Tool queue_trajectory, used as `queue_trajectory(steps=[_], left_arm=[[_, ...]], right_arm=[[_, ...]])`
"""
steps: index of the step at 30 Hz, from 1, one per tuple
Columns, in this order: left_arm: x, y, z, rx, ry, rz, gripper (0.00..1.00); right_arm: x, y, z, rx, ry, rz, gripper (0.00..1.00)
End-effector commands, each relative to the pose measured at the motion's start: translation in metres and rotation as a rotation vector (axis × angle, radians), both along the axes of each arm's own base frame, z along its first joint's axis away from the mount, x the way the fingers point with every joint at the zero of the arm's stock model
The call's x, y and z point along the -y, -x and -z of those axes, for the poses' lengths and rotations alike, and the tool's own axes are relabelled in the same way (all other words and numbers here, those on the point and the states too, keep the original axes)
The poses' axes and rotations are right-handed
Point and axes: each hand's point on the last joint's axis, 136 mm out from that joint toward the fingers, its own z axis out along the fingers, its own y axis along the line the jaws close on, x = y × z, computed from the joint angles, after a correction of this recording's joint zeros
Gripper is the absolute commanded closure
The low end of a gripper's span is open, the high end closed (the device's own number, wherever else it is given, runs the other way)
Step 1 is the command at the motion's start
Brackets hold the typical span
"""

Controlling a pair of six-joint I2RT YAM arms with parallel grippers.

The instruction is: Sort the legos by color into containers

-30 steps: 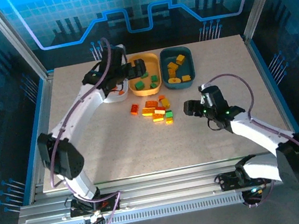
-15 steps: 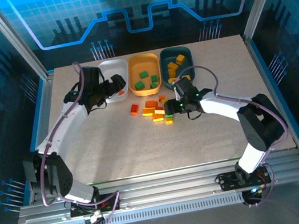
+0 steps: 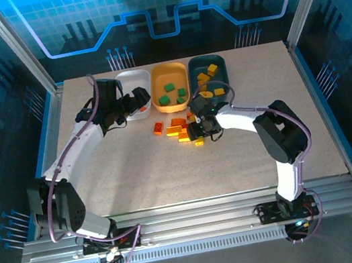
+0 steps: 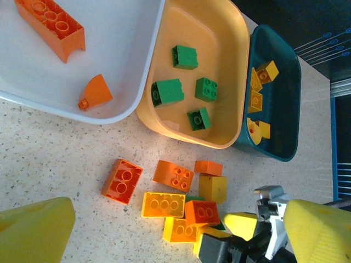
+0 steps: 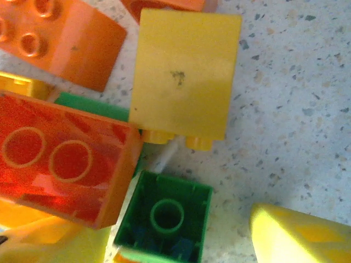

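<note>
Loose legos (image 3: 179,127) in orange-red, yellow and green lie in a pile mid-table. My right gripper (image 3: 194,131) is low over the pile's right side. In the right wrist view it (image 5: 181,238) stands open around an upturned green brick (image 5: 164,219), with table showing between the brick and the right finger (image 5: 301,235). A yellow brick (image 5: 184,76) and an orange-red brick (image 5: 60,164) lie beside it. My left gripper (image 3: 138,100) hovers open and empty by the white tray (image 3: 132,83). That tray (image 4: 120,55) holds two orange bricks (image 4: 52,22), the orange-yellow tray (image 4: 219,33) several green ones (image 4: 167,92), and the teal tray (image 4: 285,109) yellow ones (image 4: 258,98).
The three trays stand side by side at the table's far edge. Bare tabletop (image 3: 170,173) stretches in front of the pile and to both sides. Metal frame posts (image 3: 27,62) border the table.
My right arm swung left from the table's right side onto the pile and its jaws narrowed. My left arm drew back from the orange-yellow tray to beside the white tray.
</note>
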Motion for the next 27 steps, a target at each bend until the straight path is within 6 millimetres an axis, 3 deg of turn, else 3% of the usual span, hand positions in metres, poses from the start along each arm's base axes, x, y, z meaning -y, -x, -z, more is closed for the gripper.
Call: queue_trajectory(steps=[1,9,13,18,23,27], left_arm=[[0.003,0.0,-0.018,0.043,0.035,0.012,0.01],[0.002,0.002,-0.026,0.063,0.037,0.012,0.01],[0.0,0.002,-0.025,0.066,0.026,0.004,0.01],[-0.003,-0.001,-0.014,0.037,0.035,-0.015,0.01],[-0.009,-0.006,-0.003,-0.007,0.084,-0.042,0.01],[-0.012,-0.008,0.004,-0.027,0.094,-0.055,0.01]], right_arm=[[0.006,-0.004,0.001,0.015,0.068,0.009,0.35],[0.013,0.001,-0.014,0.088,0.049,0.023,0.62],[0.019,0.01,-0.035,0.13,0.035,0.036,0.66],[0.015,0.011,-0.081,0.232,-0.016,0.03,0.66],[-0.016,-0.033,-0.105,0.286,-0.057,0.011,0.66],[-0.042,-0.085,-0.093,0.282,-0.055,0.0,0.65]])
